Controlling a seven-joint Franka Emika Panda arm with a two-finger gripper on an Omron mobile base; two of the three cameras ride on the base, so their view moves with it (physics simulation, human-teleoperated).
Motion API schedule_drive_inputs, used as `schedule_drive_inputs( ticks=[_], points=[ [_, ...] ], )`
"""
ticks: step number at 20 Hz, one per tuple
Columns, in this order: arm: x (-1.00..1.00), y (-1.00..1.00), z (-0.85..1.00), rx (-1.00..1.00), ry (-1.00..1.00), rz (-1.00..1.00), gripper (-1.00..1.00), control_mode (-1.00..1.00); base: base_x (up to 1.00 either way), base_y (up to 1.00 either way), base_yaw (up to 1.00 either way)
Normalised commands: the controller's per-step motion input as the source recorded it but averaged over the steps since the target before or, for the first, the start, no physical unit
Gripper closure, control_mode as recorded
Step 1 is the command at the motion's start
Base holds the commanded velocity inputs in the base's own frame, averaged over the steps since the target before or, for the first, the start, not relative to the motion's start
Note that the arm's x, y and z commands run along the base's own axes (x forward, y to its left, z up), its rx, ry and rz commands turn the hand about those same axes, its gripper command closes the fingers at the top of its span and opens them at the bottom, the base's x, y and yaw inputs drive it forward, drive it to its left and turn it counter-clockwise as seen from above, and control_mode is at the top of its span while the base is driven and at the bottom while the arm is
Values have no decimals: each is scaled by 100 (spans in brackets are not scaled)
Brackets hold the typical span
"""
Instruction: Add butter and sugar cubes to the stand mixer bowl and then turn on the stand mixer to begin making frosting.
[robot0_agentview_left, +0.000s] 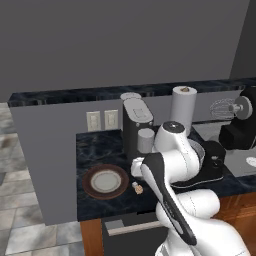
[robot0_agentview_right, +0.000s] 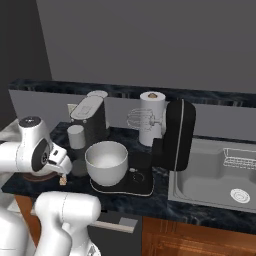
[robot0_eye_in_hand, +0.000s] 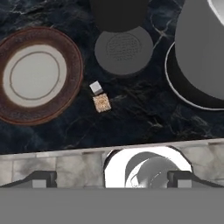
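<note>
Two sugar cubes, one whitish and one tan, lie on the dark counter between the plate and the mixer base; they also show as a small tan speck in the left base view. My gripper hovers above them, open, its fingertips far apart with nothing between. The off-white stand mixer bowl sits on the flat base of the black stand mixer, whose head is tilted back with the whisk raised. The butter is out of view.
A white plate with a brown rim lies bare to the left of the cubes. Behind stand a dark coffee machine and a paper towel roll. A sink lies right of the mixer.
</note>
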Motion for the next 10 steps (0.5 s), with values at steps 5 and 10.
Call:
schedule_drive_inputs(
  ticks=[5,10],
  points=[
    [27,8,-23,0,1,0,-100,-100,0,0,0],
    [13,5,-22,0,3,1,-100,-100,0,0,0]
  ],
)
